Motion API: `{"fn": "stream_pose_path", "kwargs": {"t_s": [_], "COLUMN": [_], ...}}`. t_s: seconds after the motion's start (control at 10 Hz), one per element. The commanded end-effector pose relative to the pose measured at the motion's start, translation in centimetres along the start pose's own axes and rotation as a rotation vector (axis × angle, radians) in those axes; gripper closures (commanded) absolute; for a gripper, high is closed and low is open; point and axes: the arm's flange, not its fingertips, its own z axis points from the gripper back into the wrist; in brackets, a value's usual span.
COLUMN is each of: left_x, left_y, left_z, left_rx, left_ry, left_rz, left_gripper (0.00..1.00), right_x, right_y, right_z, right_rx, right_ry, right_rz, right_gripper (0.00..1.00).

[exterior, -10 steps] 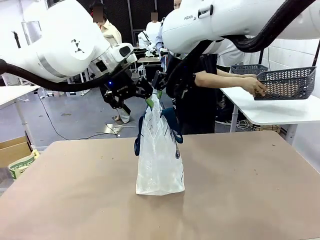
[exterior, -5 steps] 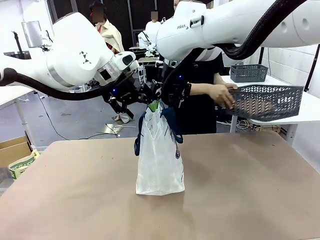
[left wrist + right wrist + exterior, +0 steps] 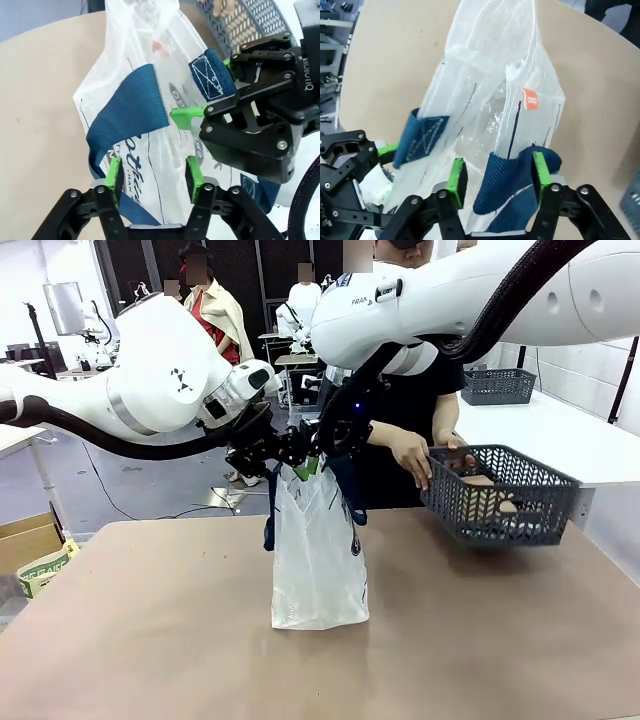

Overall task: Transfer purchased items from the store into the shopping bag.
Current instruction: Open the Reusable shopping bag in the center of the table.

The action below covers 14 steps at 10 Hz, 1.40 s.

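Your left pincer [image 3: 152, 166] and right pincer [image 3: 497, 166] stand apart, astride opposite rims of the shopping bag [image 3: 320, 560], which sits upright on the counter [image 3: 150, 640]. The likely purpose is to spread its mouth. The basket [image 3: 500, 505], held in a person's hand [image 3: 412, 452], waits just beside it.

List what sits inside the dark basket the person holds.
Through the lattice of the basket, pale tan shapes show. The wall hides what they are and how many.

1. The wall of the basket [image 3: 500, 515] hides most of the things [image 3: 482, 481] inside it, and they are too small to tell apart.
2. In the left wrist view, the bag [image 3: 140, 60] runs off the top edge.
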Motion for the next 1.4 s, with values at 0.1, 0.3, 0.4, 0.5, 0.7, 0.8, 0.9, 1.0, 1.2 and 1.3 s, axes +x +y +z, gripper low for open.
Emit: {"fn": "stream_pose_path", "kwargs": {"t_s": [0.1,0.3,0.4,0.5,0.7,0.8,0.9,1.0,1.2,1.3], "left_x": [-0.9,-1.0,-1.1,-1.3,-1.8,-2.0,-2.1,-2.2,-2.4,-2.4], "left_y": [0.6,1.3,1.7,2.3,3.7,4.1,4.6,5.1,5.6,5.8], "left_z": [0.3,0.5,0.8,1.2,2.2,2.6,3.0,3.3,3.4,3.5], "left_rx": [-0.018,-0.001,0.019,0.032,0.068,0.082,0.095,0.097,0.127,0.130], "left_ry": [0.002,-0.006,-0.016,-0.028,-0.057,-0.065,-0.073,-0.079,-0.076,-0.073], "left_rz": [-0.013,-0.009,-0.007,0.001,0.021,0.024,0.031,0.042,0.068,0.067], "left_gripper": [1.00,1.00,1.00,1.00,1.00,1.00,1.00,1.00,1.00,1.00], "right_x": [-1.1,-1.8,-2.4,-3.2,-5.0,-5.9,-6.6,-7.4,-8.4,-8.6], "right_y": [-1.3,-1.9,-2.1,-2.5,-3.7,-4.2,-4.7,-5.2,-6.1,-6.3], "right_z": [-0.1,0.1,0.5,1.0,2.3,2.8,3.3,3.6,4.3,4.8], "right_rx": [0.026,0.033,0.029,0.024,0.021,0.019,0.015,0.006,-0.036,-0.045], "right_ry": [0.007,0.007,0.004,-0.004,-0.026,-0.035,-0.037,-0.030,-0.021,-0.021], "right_rz": [-0.027,-0.033,-0.036,-0.042,-0.055,-0.060,-0.062,-0.057,-0.047,-0.032], "right_gripper": [1.00,1.00,1.00,1.00,1.00,1.00,1.00,1.00,1.00,1.00]}}
